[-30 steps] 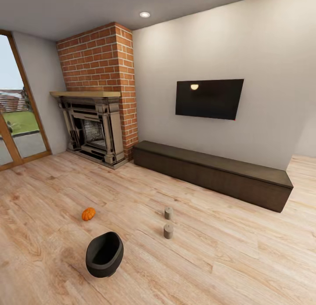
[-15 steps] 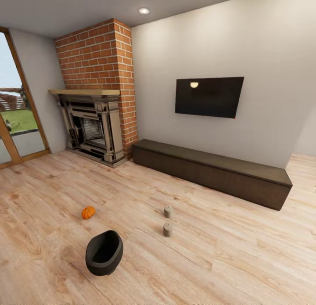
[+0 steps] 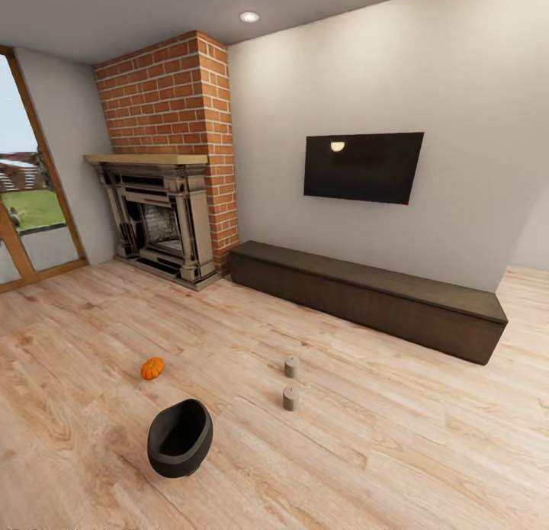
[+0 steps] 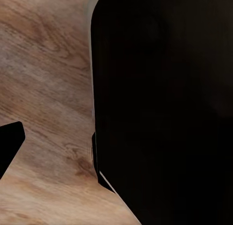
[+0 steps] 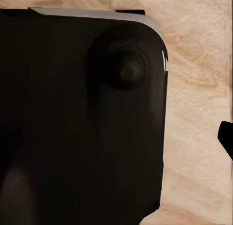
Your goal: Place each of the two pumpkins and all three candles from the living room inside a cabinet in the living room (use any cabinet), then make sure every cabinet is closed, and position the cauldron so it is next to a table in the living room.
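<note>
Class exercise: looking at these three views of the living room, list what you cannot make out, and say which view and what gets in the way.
- Gripper states: both wrist views are mostly blocked by dark robot parts over the wood floor.
- Cabinet insides: closed fronts hide them in the head view.
- Cauldron contents: its dark interior is too shadowed to read.
- One pumpkin and two candles are visible; where the others sit cannot be told.

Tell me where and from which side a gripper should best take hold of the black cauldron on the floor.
Probably by the rim. The cauldron lies tilted on the wooden floor, with its open mouth facing up and toward the camera. One finger could go inside the opening and one outside over the upper lip, coming from above. The round belly looks too wide and smooth to span.
</note>
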{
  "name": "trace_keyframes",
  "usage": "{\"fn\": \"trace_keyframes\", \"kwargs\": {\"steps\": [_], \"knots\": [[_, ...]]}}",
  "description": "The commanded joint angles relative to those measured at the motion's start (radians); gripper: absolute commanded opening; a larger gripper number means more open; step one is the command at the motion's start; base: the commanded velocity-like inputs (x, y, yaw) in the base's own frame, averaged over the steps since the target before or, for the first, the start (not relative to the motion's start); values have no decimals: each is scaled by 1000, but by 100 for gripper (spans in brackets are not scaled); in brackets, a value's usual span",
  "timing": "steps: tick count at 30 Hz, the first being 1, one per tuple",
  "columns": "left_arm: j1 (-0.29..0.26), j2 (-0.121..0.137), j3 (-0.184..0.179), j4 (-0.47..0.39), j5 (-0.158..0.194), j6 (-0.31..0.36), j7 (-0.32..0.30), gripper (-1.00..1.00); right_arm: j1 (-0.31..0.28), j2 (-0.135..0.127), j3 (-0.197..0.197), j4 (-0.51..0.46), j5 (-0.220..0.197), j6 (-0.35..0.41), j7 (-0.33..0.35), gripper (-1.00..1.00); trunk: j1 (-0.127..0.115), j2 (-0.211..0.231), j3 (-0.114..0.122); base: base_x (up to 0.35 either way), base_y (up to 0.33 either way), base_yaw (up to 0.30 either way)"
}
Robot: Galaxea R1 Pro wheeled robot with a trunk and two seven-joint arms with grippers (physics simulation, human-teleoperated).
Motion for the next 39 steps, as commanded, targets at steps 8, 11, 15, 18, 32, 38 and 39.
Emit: {"fn": "trace_keyframes", "kwargs": {"steps": [8,11,15,18,32,38,39], "knots": [[0,0,-1,-2,-1,-27,1,100,0,1,2,2,3,-44,0,100,0,0,-1,108,-246,220],[0,0,-1,-2,-1,-30,1,100,0,1,1,2,2,-46,0,100,0,0,-1,183,-274,276],[0,0,-1,-2,-1,-32,1,100,0,1,1,2,1,-47,0,100,0,0,-1,190,-276,280],[0,0,-1,-2,-1,-33,1,100,0,2,1,2,0,-47,0,100,0,0,-1,183,-277,281],[0,0,2,-2,0,-55,2,100,0,10,1,3,2,-47,0,100,0,0,-4,175,-140,281],[0,0,3,-2,0,-55,2,100,0,24,1,3,0,-47,-1,100,0,0,-6,150,-41,281],[0,1,3,-2,0,-55,2,100,0,24,1,3,0,-47,-1,100,0,0,-6,126,-83,282]]}}
